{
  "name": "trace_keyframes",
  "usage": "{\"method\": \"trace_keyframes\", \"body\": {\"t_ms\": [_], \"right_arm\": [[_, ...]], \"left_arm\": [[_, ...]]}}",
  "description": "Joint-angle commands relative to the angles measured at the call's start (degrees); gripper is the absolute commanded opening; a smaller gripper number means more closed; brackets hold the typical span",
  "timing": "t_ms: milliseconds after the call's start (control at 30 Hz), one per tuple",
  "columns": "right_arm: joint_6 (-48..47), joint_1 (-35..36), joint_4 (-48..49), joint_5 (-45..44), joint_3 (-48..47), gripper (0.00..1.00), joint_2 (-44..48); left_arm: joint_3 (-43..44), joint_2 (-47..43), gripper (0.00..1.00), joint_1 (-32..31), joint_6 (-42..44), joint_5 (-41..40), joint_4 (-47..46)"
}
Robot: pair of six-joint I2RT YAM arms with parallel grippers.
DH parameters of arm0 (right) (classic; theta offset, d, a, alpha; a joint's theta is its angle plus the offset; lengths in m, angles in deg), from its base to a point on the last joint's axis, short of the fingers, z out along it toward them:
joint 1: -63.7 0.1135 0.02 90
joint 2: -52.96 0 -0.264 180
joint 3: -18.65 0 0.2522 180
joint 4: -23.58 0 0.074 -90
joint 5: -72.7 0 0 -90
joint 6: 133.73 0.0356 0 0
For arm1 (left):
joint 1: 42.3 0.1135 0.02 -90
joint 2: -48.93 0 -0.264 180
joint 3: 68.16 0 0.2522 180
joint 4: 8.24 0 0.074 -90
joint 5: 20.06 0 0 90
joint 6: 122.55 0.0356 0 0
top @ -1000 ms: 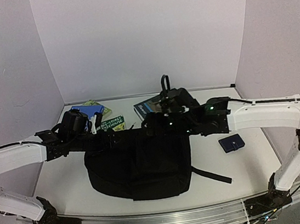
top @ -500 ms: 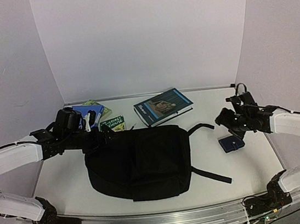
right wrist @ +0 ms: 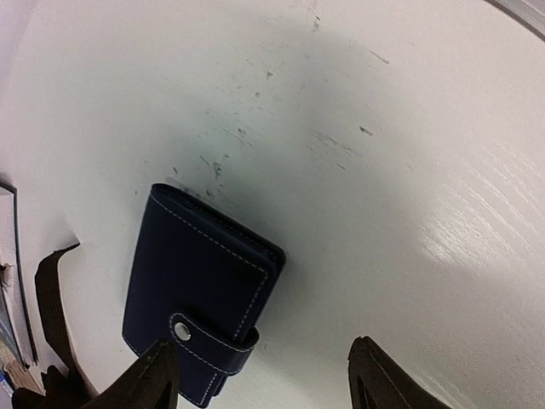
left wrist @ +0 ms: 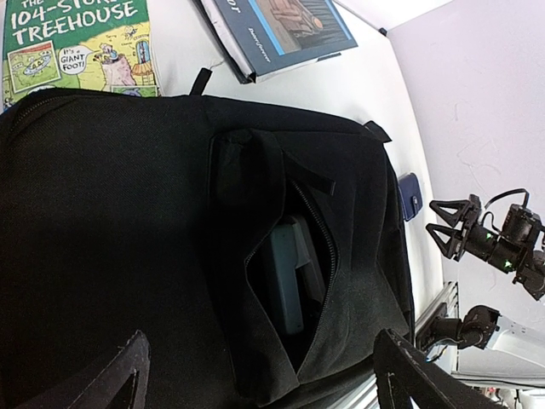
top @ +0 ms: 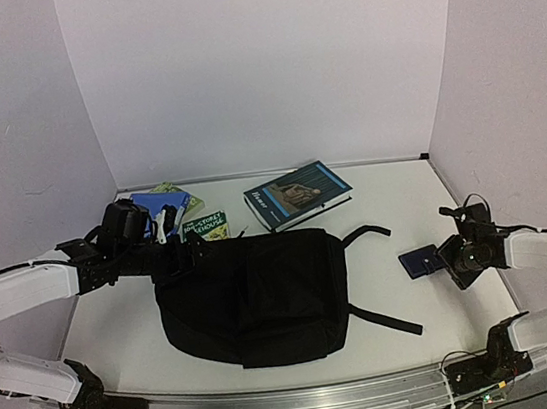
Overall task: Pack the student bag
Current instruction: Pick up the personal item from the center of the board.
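Wallet in reach: small dark-blue stitched wallet (right wrist: 200, 294) lies just ahead of the right gripper (right wrist: 264, 375), fingers apart, its long axis pointing away, offset toward one finger. Large black fabric backpack (top: 256, 298) lies flat mid-way on the white table (top: 383, 190), beneath the left gripper (left wrist: 260, 375), fingers spread wide.

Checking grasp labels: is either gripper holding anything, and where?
Nothing held: left gripper open above large black fabric backpack, right gripper open by small dark-blue snap wallet.
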Motion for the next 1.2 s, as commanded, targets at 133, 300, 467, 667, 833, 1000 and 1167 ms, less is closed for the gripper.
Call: {"method": "trace_keyframes", "body": {"t_ms": [133, 300, 467, 667, 833, 1000, 1167], "right_arm": [[1.4, -1.3, 12.4, 2.3, 1.5, 0.48, -5.9], [1.1, -1.3, 14.3, 2.1, 0.8, 0.44, -8.7], [2.6, -1.4, 14.2, 2.0, 0.7, 0.44, -8.6], [3.3, -1.7, 14.0, 2.0, -0.2, 0.44, -10.3], [3.3, -1.7, 13.4, 2.0, -1.3, 0.44, -11.7], [3.1, -1.7, 13.3, 2.0, -2.0, 0.28, -12.7], [2.7, -1.7, 13.3, 2.2, -2.0, 0.02, -12.5]], "left_arm": [[-0.7, -0.2, 0.92, 0.5, -0.8, 1.1, -2.5], [-0.7, -0.3, 0.92, 0.6, -1.1, 1.2, -2.2], [-0.5, -0.7, 0.92, 0.6, -1.2, 0.8, -1.5], [0.2, -0.6, 0.92, 0.6, -1.2, 0.7, -0.8], [0.7, -1.0, 0.92, 0.6, -1.2, 0.8, -0.1], [0.3, -2.7, 0.92, 0.6, -1.3, -0.1, 0.5], [-0.3, -3.9, 0.92, 0.6, -1.4, -0.5, 1.3]]}}
